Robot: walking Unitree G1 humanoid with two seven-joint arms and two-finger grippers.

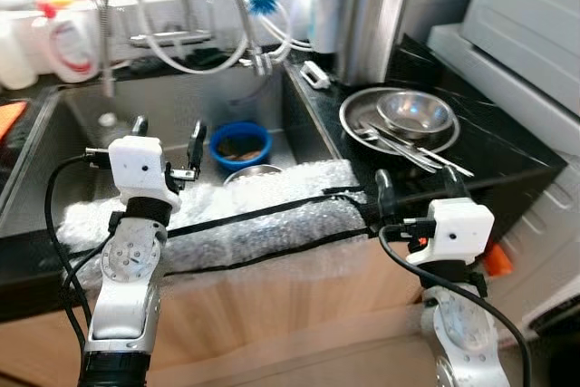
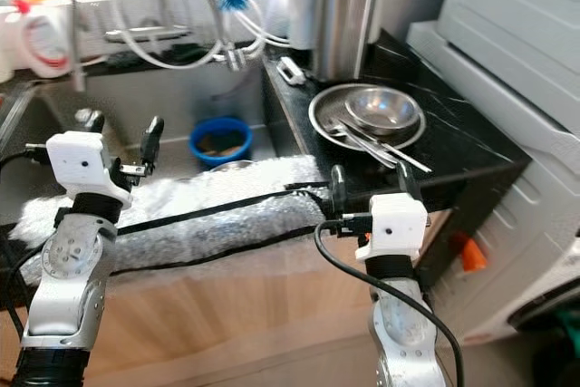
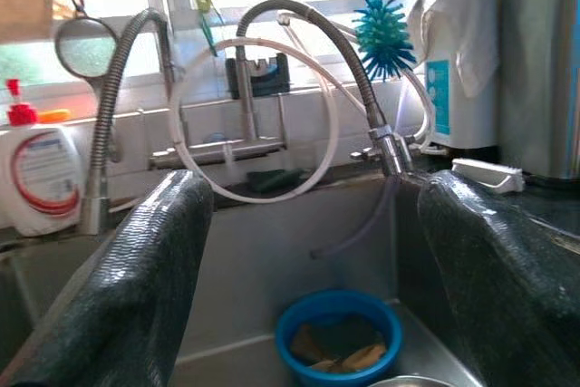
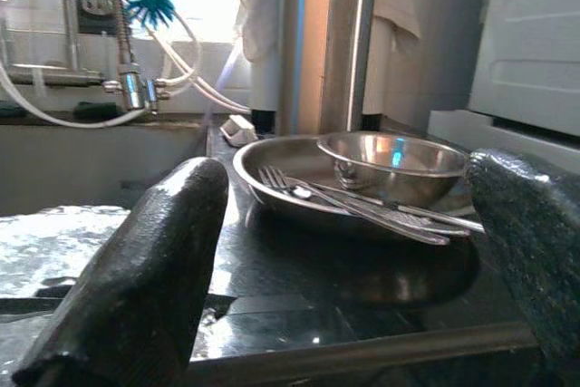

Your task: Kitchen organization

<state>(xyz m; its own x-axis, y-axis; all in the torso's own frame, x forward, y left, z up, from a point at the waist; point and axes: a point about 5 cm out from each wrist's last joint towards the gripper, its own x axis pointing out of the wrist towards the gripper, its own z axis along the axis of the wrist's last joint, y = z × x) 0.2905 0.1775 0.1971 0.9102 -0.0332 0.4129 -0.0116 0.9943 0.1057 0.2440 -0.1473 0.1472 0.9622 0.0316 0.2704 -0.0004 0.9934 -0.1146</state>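
- Surface: black glossy stone bench (image 1: pixel 507 147) with pale veining, to the right of a stainless steel sink basin (image 1: pixel 154 111) set into it.
- Front edge of the sink is draped with a strip of clear bubble wrap (image 1: pixel 263 210); two flat black strips run across it.
- In the sink: blue round plastic bowl (image 1: pixel 240 145) with brownish scraps inside; the rim of a small steel bowl (image 1: pixel 252 172) shows just in front of it.
- On the bench: wide round steel plate (image 1: pixel 362 108) carrying a smaller steel bowl (image 1: pixel 415 113) and several steel forks and utensils (image 1: pixel 412 153) lying across the plate, their ends past its rim.
- Behind the plate: tall cylindrical stainless steel container (image 1: pixel 373 15), upright.
- Back of the sink: chrome taps with looped flexible hoses (image 3: pixel 272 88), a blue bristle bottle brush (image 3: pixel 384 38) hanging, and a white detergent bottle with red label (image 3: pixel 41 183).
- Right of the bench: white appliance panel (image 1: pixel 535 24). Below the bench: light wood cabinet front (image 1: pixel 272 305).
- Left end effector (image 1: pixel 169 144): above the sink's front edge, fingers spread wide, holding nothing.
- Right end effector (image 1: pixel 417 189): at the bench's front edge facing the plate, fingers spread wide, holding nothing.
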